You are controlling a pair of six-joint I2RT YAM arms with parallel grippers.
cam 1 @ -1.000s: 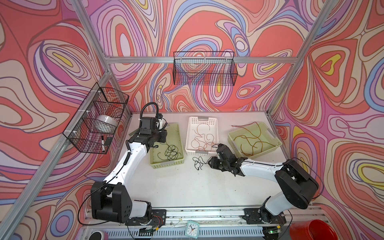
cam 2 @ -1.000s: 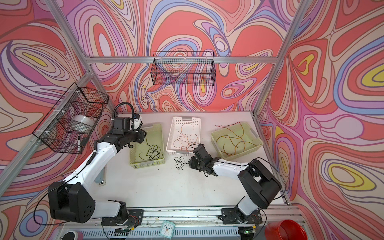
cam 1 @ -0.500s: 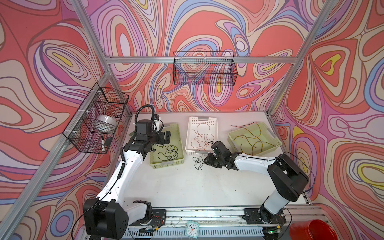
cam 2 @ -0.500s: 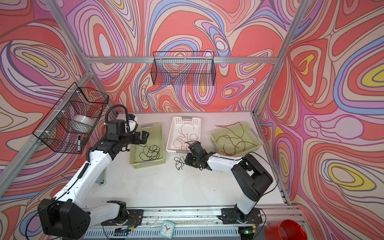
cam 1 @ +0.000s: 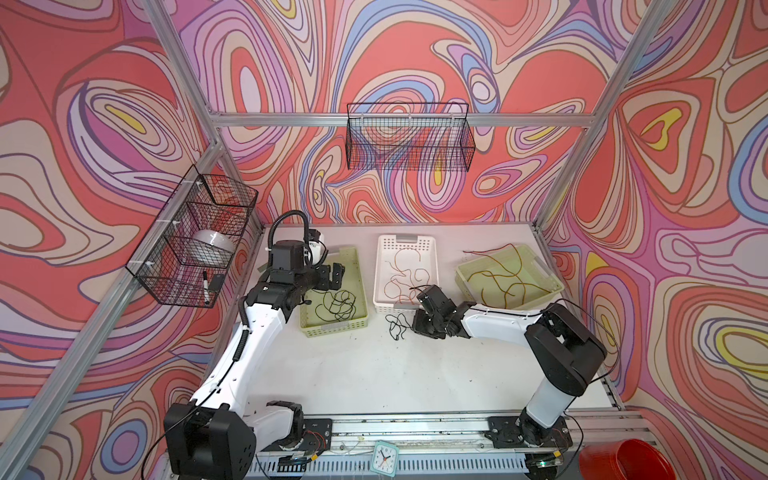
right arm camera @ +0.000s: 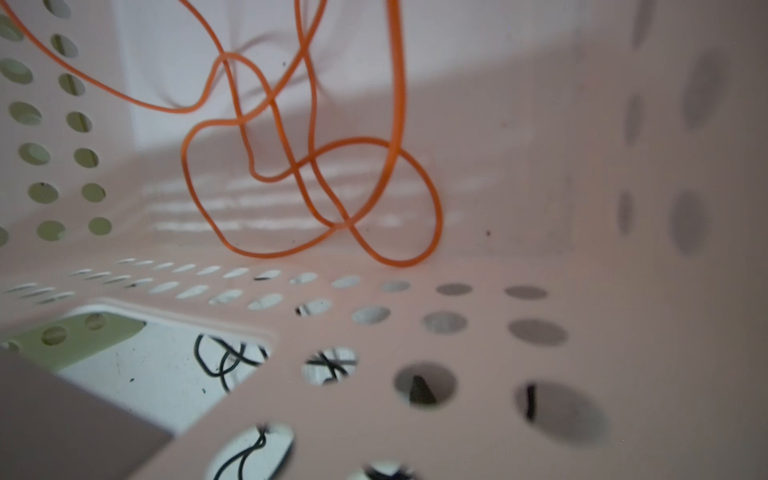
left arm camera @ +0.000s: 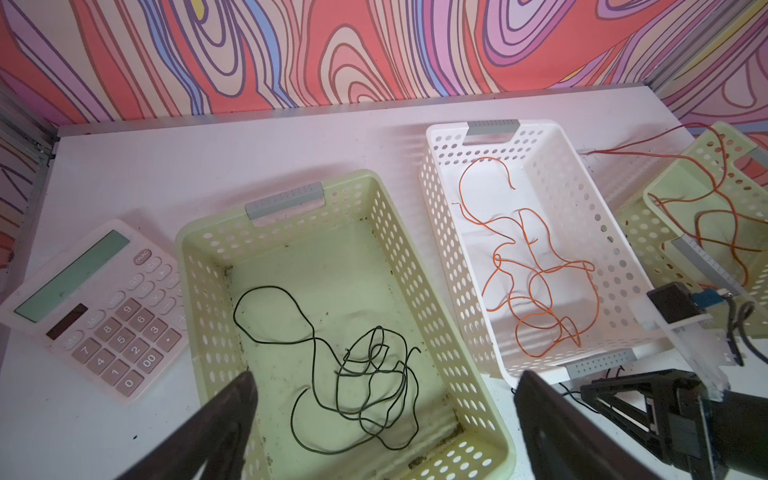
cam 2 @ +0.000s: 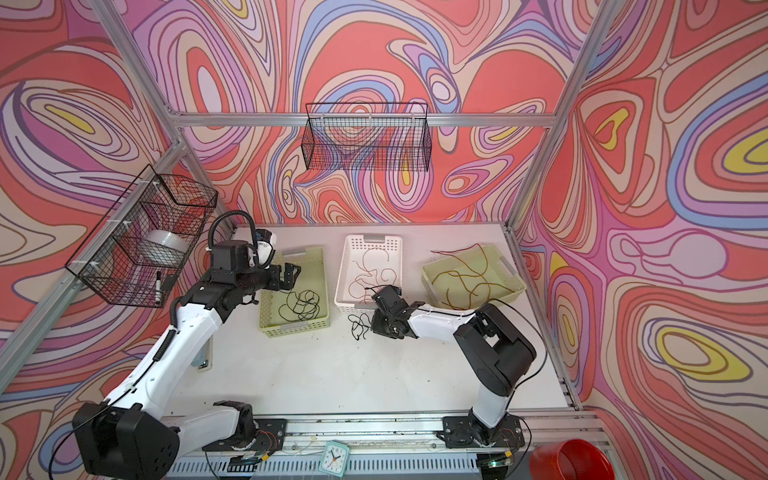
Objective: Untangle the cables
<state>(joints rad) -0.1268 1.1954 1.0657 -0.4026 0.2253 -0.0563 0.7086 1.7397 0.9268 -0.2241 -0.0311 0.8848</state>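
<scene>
Left pincer point(cam 1: 333, 274) agape, empty; right pincer point(cam 1: 418, 328) grip unclear; white tabletop point(cam 1: 374, 374), swirl-patterned walls point(cam 1: 415, 50).

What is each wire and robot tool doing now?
Left tool: open, empty, above green basket.
Tangled black cable: loose in that basket.
Orange cable: looped in white basket.
Red-brown cables: in other green basket, one end out.
Small black cable: bunched on table.
Right tool: beside it; open or shut unclear.

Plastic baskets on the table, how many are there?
3: a left green basket with black cable, a white basket in the middle with orange cable, and a right green basket with red-brown cables.
</scene>
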